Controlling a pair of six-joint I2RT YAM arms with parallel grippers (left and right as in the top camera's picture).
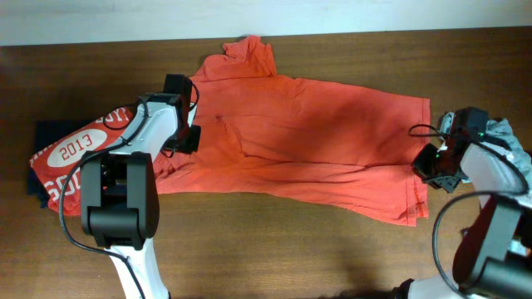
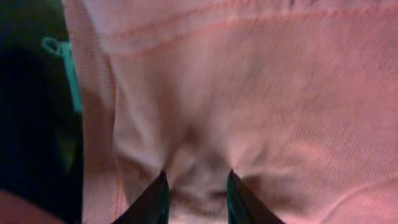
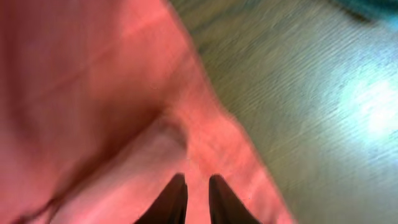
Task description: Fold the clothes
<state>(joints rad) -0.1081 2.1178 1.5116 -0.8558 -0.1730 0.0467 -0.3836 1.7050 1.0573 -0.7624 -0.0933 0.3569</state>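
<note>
A large orange-red T-shirt [image 1: 316, 141] lies spread across the middle of the table, collar end toward the back left. My left gripper [image 1: 187, 137] sits on its left part. In the left wrist view its jaws [image 2: 196, 186] are part open over a puckered fold of the orange-red T-shirt [image 2: 280, 93]. My right gripper [image 1: 432, 162] is at the shirt's right edge. In the right wrist view its narrow jaws [image 3: 198, 186] are closed on the hem of the orange-red T-shirt [image 3: 93, 93]. The shirt's front lettering is hidden.
A folded orange-red shirt with white 2013 lettering [image 1: 66, 158] lies at the far left on a dark navy one [image 1: 46, 133]. A pale grey-blue shirt [image 1: 507, 133] is bunched at the right edge. Brown wooden table [image 1: 249, 241] shows in front, and a white wall runs behind.
</note>
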